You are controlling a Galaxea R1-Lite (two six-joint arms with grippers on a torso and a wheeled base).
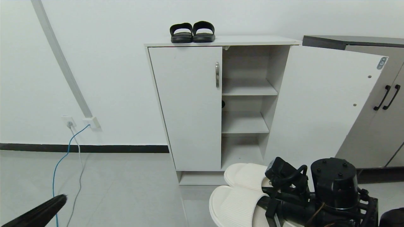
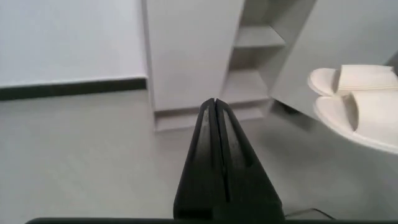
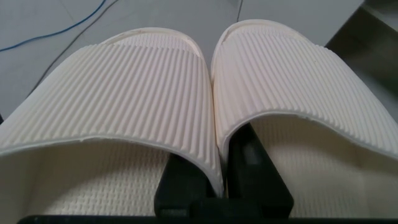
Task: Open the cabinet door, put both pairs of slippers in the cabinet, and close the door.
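Grey floor [image 1: 126, 189] and a white wall lie around a white cabinet [image 1: 252, 40]. Its right door [image 1: 315, 104] stands wide open, and its left door [image 1: 186, 107] is shut. The black slippers [image 1: 192, 31] sit side by side on top of the cabinet. The right gripper [image 3: 222, 177] holds the white slippers [image 1: 240, 192] low in front of the open side, its fingers [image 3: 255, 168] pinching their inner edges together. The left gripper [image 2: 215, 107] hangs low on the left, fingers pressed together.

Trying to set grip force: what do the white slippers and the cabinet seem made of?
The white slippers look like soft foam or rubber, matte: ribbed moulded straps, textured footbeds. The cabinet seems laminated board, smooth matte white: flat thin-edged panels. Its handle looks like brushed metal.
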